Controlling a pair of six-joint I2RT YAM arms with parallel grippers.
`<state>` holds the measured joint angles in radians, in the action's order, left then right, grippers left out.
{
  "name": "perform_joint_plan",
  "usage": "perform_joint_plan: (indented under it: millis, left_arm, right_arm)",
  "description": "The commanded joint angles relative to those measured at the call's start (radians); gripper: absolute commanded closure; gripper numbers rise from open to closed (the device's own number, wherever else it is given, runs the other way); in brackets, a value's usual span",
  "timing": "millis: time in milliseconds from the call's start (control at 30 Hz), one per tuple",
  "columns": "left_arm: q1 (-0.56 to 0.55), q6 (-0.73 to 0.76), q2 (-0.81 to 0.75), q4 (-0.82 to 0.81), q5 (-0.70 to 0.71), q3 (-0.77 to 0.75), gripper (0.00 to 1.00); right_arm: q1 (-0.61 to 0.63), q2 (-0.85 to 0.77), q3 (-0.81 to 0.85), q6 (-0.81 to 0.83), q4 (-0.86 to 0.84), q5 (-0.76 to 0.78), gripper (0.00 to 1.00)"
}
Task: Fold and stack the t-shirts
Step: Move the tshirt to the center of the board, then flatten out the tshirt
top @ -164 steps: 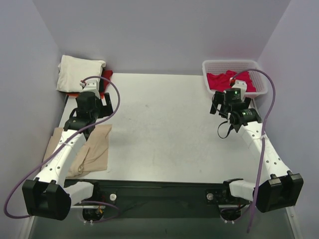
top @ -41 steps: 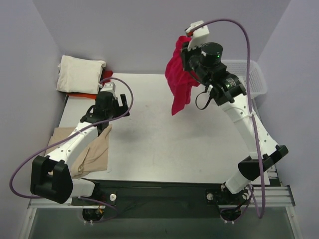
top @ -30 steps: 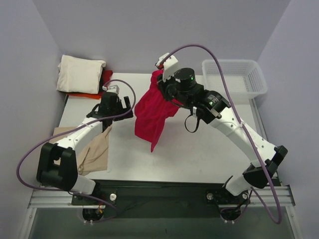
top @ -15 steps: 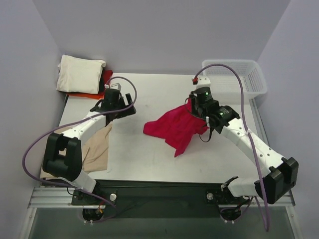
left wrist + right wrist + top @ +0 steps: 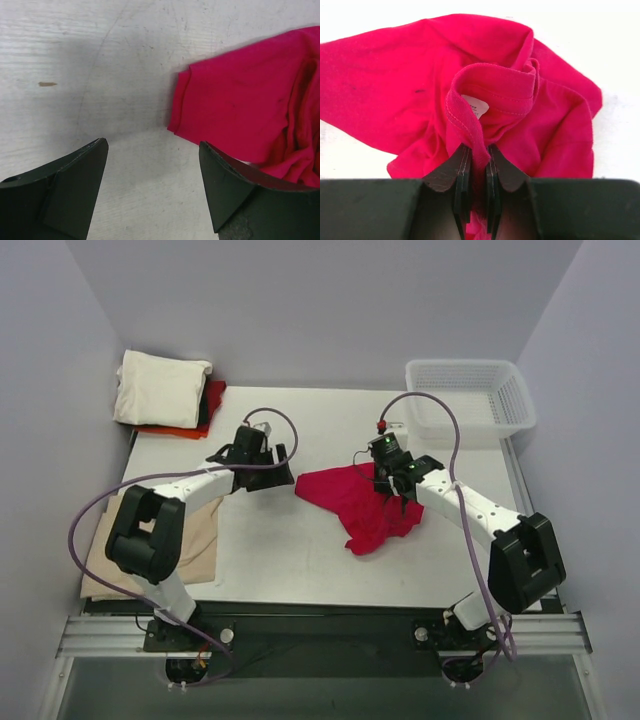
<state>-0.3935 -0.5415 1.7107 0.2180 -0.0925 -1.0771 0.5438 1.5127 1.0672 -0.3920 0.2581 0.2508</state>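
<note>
A crimson-red t-shirt point(image 5: 360, 508) lies crumpled on the middle of the table. My right gripper point(image 5: 388, 474) is shut on a fold of its collar point(image 5: 490, 90), and the cloth is pinched between the two pads point(image 5: 463, 175). My left gripper point(image 5: 281, 471) stands open just left of the shirt's left edge point(image 5: 182, 107), low over bare table, with nothing between its fingers point(image 5: 75, 180). A folded cream-white t-shirt point(image 5: 160, 388) rests on an orange-red one point(image 5: 160, 430) at the back left. A tan-beige t-shirt point(image 5: 195, 540) lies flat at the near left.
A white lattice basket point(image 5: 470, 395) stands at the back right corner with nothing visible in it. Purple-grey walls close in the table point(image 5: 300, 560) on three sides. The left arm stretches over the tan shirt's corner.
The right arm has lowered the red shirt from hanging in the air onto the table. The left gripper has slid right up to the shirt's edge, its jaws a little narrower.
</note>
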Motion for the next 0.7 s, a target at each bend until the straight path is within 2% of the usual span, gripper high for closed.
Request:
perform_joint_plan:
  millis: [0, 467, 600, 667]
  left_arm:
    - [-0.022, 0.015, 0.072, -0.037, -0.039, -0.075, 0.16]
    - [-0.113, 0.069, 0.280, 0.069, 0.043, -0.280, 0.25]
    - [-0.140, 0.081, 0.299, 0.141, 0.085, -0.319, 0.32]
    - [-0.151, 0.083, 0.300, 0.178, 0.128, -0.328, 0.44]
  right_arm:
    - [-0.004, 0.015, 0.007, -0.064, -0.011, -0.027, 1.00]
    - [-0.024, 0.000, -0.029, -0.097, -0.013, -0.058, 1.00]
    - [-0.034, -0.006, -0.038, -0.105, -0.013, -0.054, 1.00]
    - [-0.042, -0.008, -0.042, -0.110, -0.013, -0.054, 1.00]
